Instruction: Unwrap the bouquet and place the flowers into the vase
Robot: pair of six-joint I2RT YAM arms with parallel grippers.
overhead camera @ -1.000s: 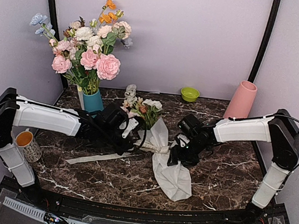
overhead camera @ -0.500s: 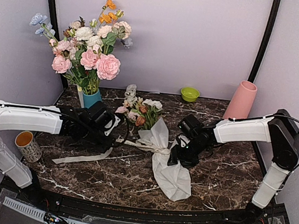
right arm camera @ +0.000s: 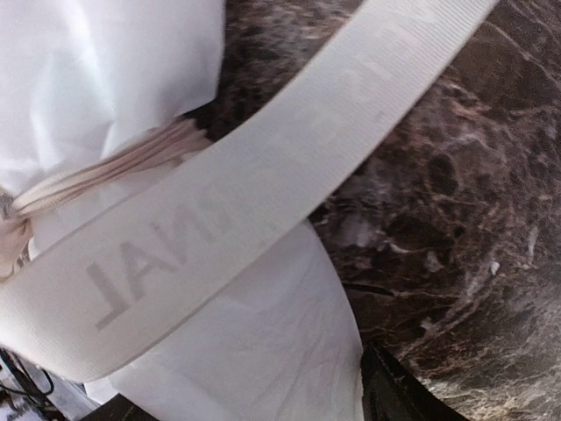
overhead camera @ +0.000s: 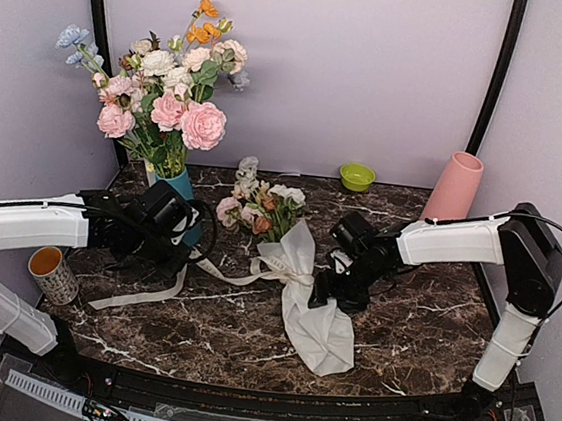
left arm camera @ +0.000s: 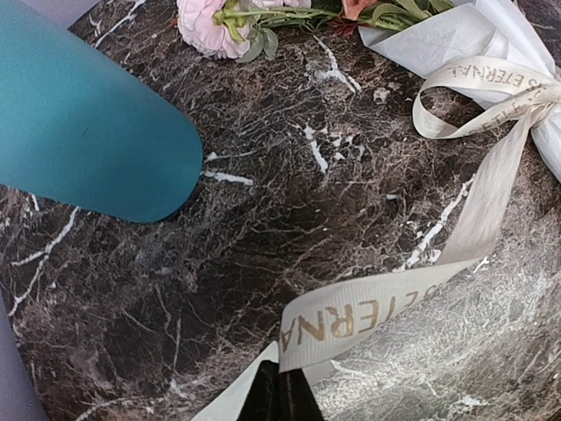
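Observation:
The bouquet (overhead camera: 291, 262) lies on the marble table, blooms (overhead camera: 256, 208) toward the back and its cream paper (overhead camera: 321, 330) fanning toward the front. My left gripper (overhead camera: 186, 257) is shut on the cream ribbon (overhead camera: 234, 272), which runs slack to the knot at the bouquet's waist. In the left wrist view the closed fingertips (left arm camera: 276, 396) pinch the printed ribbon (left arm camera: 368, 320). My right gripper (overhead camera: 325, 294) is open around the wrapped stems just below the knot; paper (right arm camera: 254, 351) fills the gap between its fingers (right arm camera: 394, 396). The salmon-pink vase (overhead camera: 454, 187) stands upright at the back right.
A teal vase (overhead camera: 177, 195) holding a big pink, white, orange and blue arrangement (overhead camera: 168, 88) stands just behind my left gripper. A green bowl (overhead camera: 356, 176) sits at the back. An orange-lined mug (overhead camera: 46, 268) stands at the table's left edge. The ribbon's tail (overhead camera: 131, 297) trails front left.
My left gripper has drawn leftward with the ribbon, pulling it out from the still-tied knot. The bouquet slid slightly left. The right arm barely moved.

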